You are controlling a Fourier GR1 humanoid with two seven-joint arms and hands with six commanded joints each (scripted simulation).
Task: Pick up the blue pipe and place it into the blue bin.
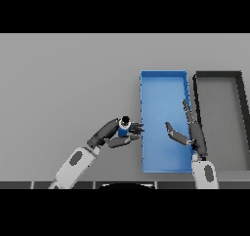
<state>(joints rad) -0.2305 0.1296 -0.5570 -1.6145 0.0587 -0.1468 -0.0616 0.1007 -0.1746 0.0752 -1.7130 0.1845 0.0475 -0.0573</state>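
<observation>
Centrally, left robot hand (117, 132) grasping the blue pipe (123, 129) just left of the blue bin (163, 79), right robot hand (188, 132) released over the bin's right side, dark bin (218, 75) at right, grey tabletop (63, 84).

Two bins side by side on a table, with a hand at each side of one.

The bin (163, 84) lies at three o'clock of the left hand (117, 132), which grips the pipe (123, 128) just beside its wall; the right hand (188, 132) hangs over it; a second bin (219, 76) sits at its three o'clock, on the table (63, 84).
</observation>
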